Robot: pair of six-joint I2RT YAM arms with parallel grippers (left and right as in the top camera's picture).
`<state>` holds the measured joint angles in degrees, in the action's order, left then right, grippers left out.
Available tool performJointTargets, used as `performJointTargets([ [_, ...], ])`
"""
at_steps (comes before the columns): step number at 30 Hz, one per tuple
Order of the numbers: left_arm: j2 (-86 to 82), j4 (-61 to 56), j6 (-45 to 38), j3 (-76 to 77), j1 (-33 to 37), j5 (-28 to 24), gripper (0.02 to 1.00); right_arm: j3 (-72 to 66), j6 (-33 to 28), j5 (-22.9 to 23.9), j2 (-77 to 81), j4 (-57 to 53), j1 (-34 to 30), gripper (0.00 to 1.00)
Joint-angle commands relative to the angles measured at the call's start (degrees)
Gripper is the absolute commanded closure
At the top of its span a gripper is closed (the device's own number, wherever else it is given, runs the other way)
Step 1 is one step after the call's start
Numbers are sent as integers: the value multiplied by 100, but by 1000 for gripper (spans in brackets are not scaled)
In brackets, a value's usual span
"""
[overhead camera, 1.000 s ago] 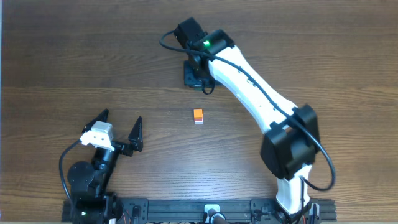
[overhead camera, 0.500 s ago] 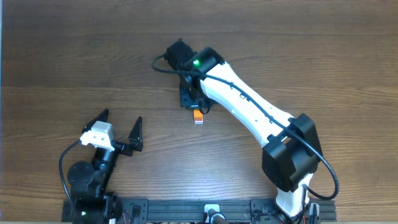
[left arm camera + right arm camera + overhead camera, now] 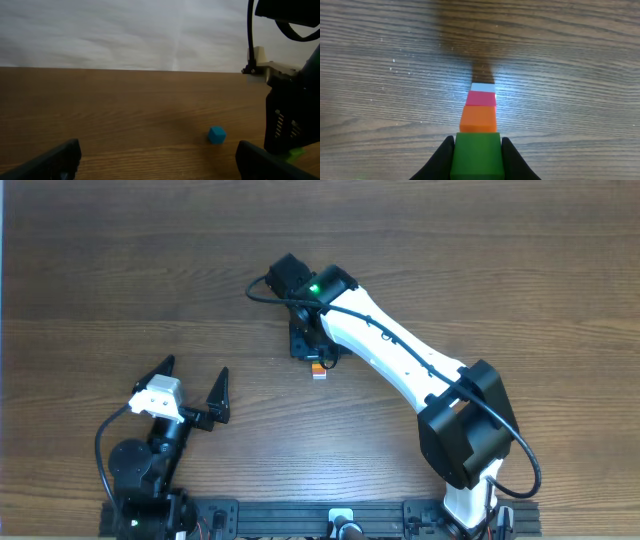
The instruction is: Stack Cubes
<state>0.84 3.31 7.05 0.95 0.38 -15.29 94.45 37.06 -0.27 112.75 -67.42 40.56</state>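
Seating the green cube [image 3: 477,152] on the stack [image 3: 318,370] is, by judgement, the step in hand. The right gripper [image 3: 477,162] pinches the green cube between its jaws, directly above a column built of an orange cube [image 3: 478,120], a pink cube [image 3: 481,99] and a white cube [image 3: 483,88], the white one lowest on the table [image 3: 580,60]. Whether the green cube already touches the orange cube cannot be told.

Procedure, as advised:
- Square the green cube's edges with the orange cube's top face before contact.
- Lower vertically; any sideways push is likely to topple so narrow a column.
- Open the jaws only slightly, so that neither finger drags the cube.
- Withdraw straight up, clear of the column.

The left gripper [image 3: 195,385] rests near its own base, well apart from the stack, jaws spread wide and empty. A blue cube [image 3: 216,134] lies alone on the table ahead of it, not yet stacked.
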Motion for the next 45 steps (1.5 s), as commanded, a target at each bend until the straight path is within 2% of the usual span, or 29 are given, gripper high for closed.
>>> performJointTargets([
  [1, -50, -37, -83, -59, -28, -74, 20, -50, 42, -13, -175, 22, 79, 989],
  [37, -50, -37, -83, -59, -28, -76, 20, -308, 42, 35, -175, 264, 72, 993],
  [43, -50, -37, -83, -59, -28, -74, 23, -315, 42, 35, -175, 269, 74, 954],
  [45, -50, -37, -83, -59, -28, -74, 20, -319, 42, 35, -175, 269, 74, 897],
])
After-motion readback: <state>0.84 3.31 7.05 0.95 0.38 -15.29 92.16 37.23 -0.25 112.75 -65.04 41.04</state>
